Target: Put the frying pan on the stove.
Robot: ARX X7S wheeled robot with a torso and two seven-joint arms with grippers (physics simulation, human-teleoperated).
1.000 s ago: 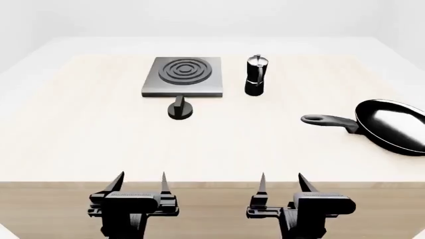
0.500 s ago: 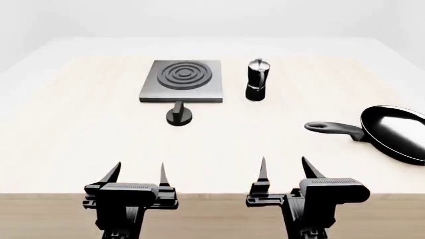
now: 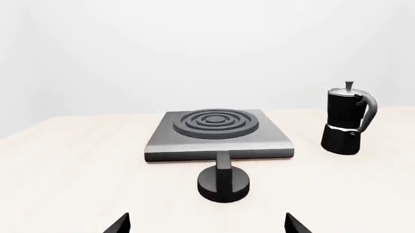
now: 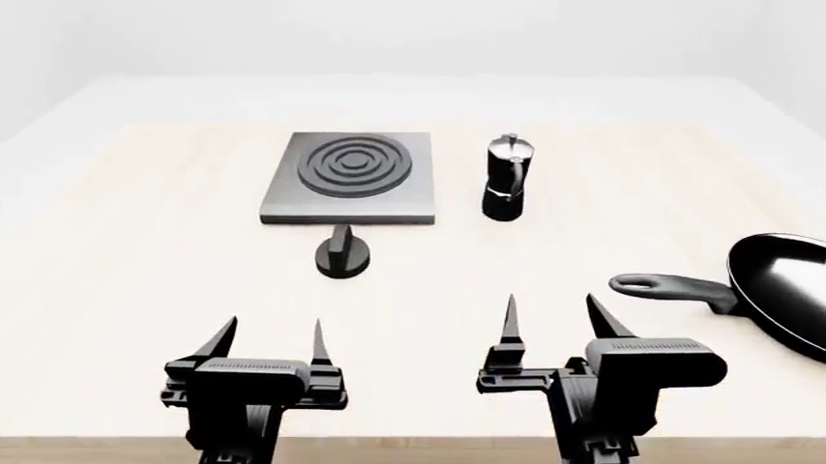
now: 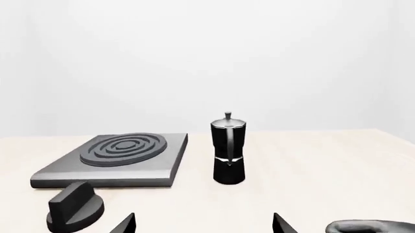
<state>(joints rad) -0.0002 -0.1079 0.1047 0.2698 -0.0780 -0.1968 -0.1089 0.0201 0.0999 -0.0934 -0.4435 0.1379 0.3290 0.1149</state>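
Note:
The frying pan (image 4: 784, 290), glossy black with a dark grey handle (image 4: 671, 287) pointing left, lies at the table's right edge, partly cut off by the head view; its handle tip shows in the right wrist view (image 5: 372, 227). The stove (image 4: 348, 176), a dark grey slab with concentric rings, sits at the far centre-left and also shows in the left wrist view (image 3: 218, 133) and the right wrist view (image 5: 120, 156). My left gripper (image 4: 270, 333) is open and empty over the near table. My right gripper (image 4: 555, 319) is open and empty, just left of the pan's handle.
A black moka pot (image 4: 508, 178) with a silver lid stands right of the stove. A small round black knob (image 4: 342, 253) lies in front of the stove. The light wooden table (image 4: 130, 271) has its front edge near my grippers.
The view has moved forward over the table: stove, pot, knob and pan all sit lower in the frame. Both grippers are further over the table, still open.

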